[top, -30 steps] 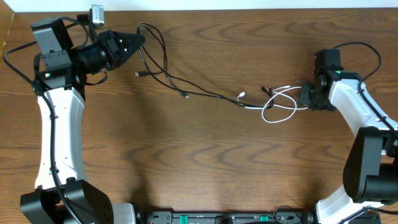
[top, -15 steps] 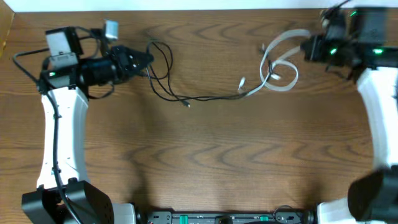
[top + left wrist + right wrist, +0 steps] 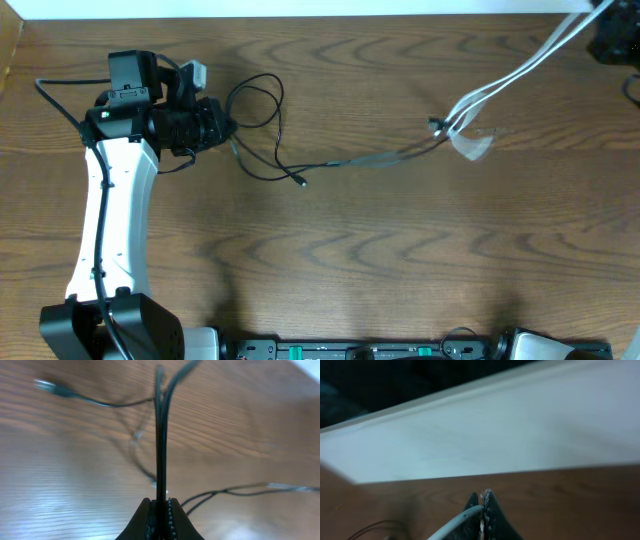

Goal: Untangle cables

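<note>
A thin black cable (image 3: 262, 120) loops in the air beside my left gripper (image 3: 228, 130), which is shut on it; in the left wrist view the black cable (image 3: 160, 435) runs straight up from the shut jaws (image 3: 160, 505). A white cable (image 3: 510, 75) is lifted off the table and stretches from a knot of plugs (image 3: 445, 127) up to the far right corner. My right gripper (image 3: 481, 501) is shut on the white cable (image 3: 457, 522); in the overhead view only a dark bit of that arm (image 3: 612, 40) shows. The black cable's tail (image 3: 370, 158) runs to the knot.
The wooden table (image 3: 330, 260) ends at a white back edge (image 3: 300, 8). The left arm's white link (image 3: 105, 220) crosses the left side. A black plug end (image 3: 301, 182) lies near the middle.
My right gripper has pulled the white cable up and back to the far right, stretching its loops straight. My left gripper has shifted lower and a little nearer, holding the black cable.
</note>
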You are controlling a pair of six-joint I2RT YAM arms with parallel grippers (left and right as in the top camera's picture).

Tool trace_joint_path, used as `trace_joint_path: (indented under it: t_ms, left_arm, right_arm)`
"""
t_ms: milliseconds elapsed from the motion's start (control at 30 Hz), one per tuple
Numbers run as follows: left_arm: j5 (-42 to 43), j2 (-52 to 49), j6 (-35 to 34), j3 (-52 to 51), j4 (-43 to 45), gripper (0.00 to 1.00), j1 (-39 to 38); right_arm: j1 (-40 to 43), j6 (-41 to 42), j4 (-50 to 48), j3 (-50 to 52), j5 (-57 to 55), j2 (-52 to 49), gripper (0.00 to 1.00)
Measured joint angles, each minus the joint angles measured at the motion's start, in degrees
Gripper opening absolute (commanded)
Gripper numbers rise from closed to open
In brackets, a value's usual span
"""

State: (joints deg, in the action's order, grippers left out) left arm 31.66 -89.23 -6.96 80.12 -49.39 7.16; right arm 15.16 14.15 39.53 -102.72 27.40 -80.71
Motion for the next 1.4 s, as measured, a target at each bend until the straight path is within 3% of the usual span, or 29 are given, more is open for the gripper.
trace_joint_path:
  t_ms: [167,400,633,933,1000,1067,1200,1267,1367,1400]
  left_arm:
    - [-8.3,0.0,0.4,0.0,-0.1,0.07,0.0]
    - [-11.3,0.0,0.8,0.0,0.2,0.07,-0.2]
    - [-10.1,0.0,0.9,0.0,2.0,0.07,-5.2]
    - [-2.2,0.0,-1.0,0.0,6.5,0.09,-14.8]
    - [-1.3,0.0,-2.4,0.0,6.8,0.27,-16.1]
    - [-0.6,0.0,-3.3,0.0,6.8,0.35,-16.6]
    - [-0.1,0.0,-4.0,0.0,5.8,0.37,-16.7]
    - [0.0,0.0,-4.2,0.0,5.1,0.43,-16.8]
    - [0.0,0.0,-4.6,0.0,4.1,0.70,-18.2]
    - [0.0,0.0,-4.7,0.0,4.0,0.74,-19.0]
  right_arm:
    - [7.2,0.3,3.9,0.0,-5.0,-0.7,0.01]
    - [10.1,-2.4,6.9,0.0,-2.9,-2.3,0.01]
    - [4.4,-6.5,12.6,0.0,3.3,-5.1,0.01]
    - [-5.6,-9.0,17.0,0.0,4.8,-7.2,0.01]
    - [-7.1,-9.2,17.5,0.0,4.2,-7.3,0.01]
    - [-7.8,-9.2,17.6,0.0,2.7,-7.3,0.01]
    - [-7.8,-9.2,17.6,0.0,-1.1,-7.3,0.01]
    - [-7.8,-9.2,17.6,0.0,-2.9,-7.3,0.01]
    - [-7.8,-9.2,17.6,0.0,-4.5,-7.3,0.01]
    - [-7.8,-9.2,17.6,0.0,-4.7,-7.3,0.01]
